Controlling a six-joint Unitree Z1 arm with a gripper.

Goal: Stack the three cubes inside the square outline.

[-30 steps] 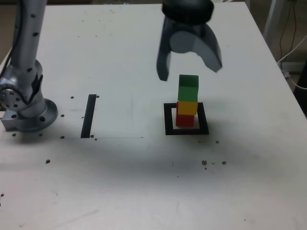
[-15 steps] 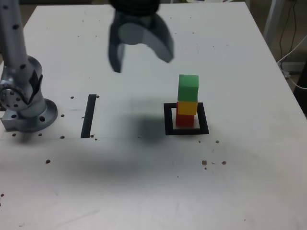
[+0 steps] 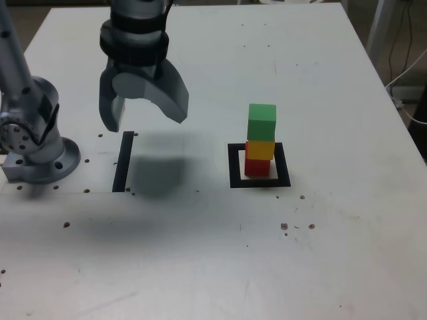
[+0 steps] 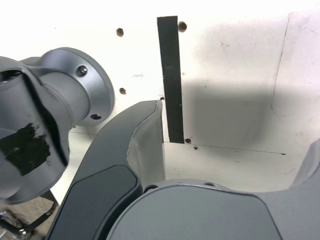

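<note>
Item: gripper (image 3: 145, 117), jaws spread and empty, now shifted from above the stack to the exterior view's left, over the black strip (image 3: 123, 161). Stack: red cube (image 3: 255, 167), yellow cube (image 3: 261, 149), green cube (image 3: 261, 122), standing inside the square outline (image 3: 235, 167). Judged: stacking complete, arm retreating

I am counting three cubes in the exterior view: one green cube (image 3: 261, 121), one yellow cube (image 3: 261, 149) and one red cube (image 3: 256, 166). I am seeing one square outline (image 3: 233, 167) of black tape and one straight black strip (image 3: 124, 161). I am looking at one table (image 3: 333, 233) under it all. I am carrying one claw (image 3: 147, 120), and it is showing two jaws, spread apart and holding nothing.
</note>
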